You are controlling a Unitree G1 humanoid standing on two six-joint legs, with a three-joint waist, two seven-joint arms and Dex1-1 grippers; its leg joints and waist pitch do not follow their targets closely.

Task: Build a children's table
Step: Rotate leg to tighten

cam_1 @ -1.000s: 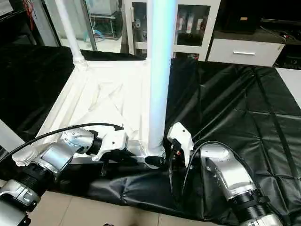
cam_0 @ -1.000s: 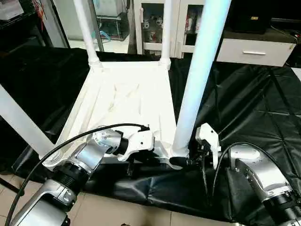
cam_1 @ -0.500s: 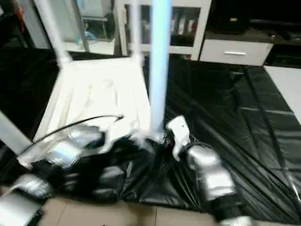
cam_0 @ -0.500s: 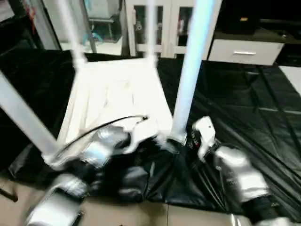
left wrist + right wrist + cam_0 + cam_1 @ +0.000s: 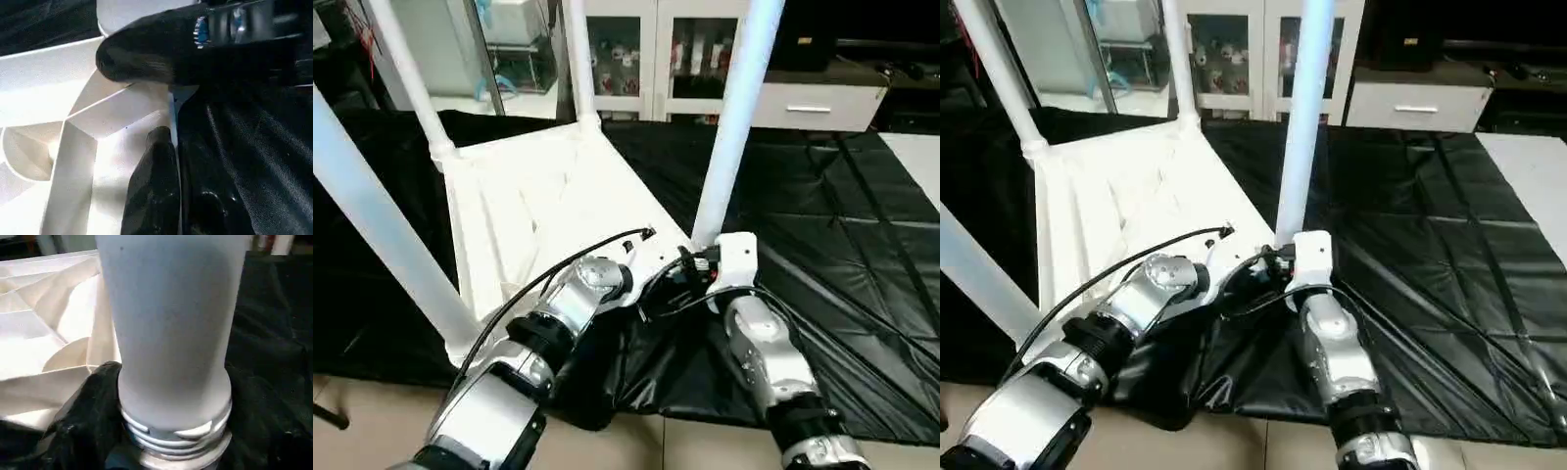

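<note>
The white tabletop [image 5: 538, 206] lies upside down on the black cover, ribs up. Three white legs [image 5: 406, 78] [image 5: 578, 59] [image 5: 382, 225] stand in its corner sockets. The fourth leg [image 5: 729, 127] rises from the near right corner, and in the right wrist view screw threads [image 5: 176, 431] show at its base. My right gripper [image 5: 697, 262] is shut around that base, one black finger [image 5: 90, 406] pressed against the tube. My left gripper [image 5: 658, 282] sits just beside it, shut on the tabletop's rim [image 5: 172, 105], one finger [image 5: 151, 191] lying on the ribbed side.
The black cover [image 5: 822, 225] spreads far to the right and bunches up [image 5: 636, 362] at the near edge, under my forearms. Bare floor [image 5: 607, 441] lies below that edge. White glass-door cabinets [image 5: 646, 59] and a drawer unit [image 5: 818, 103] stand behind.
The camera has swung. The tabletop has turned on the cover, its near right corner now farther from me. My left gripper has moved along with it, still shut on the rim by that corner, next to the right gripper.
</note>
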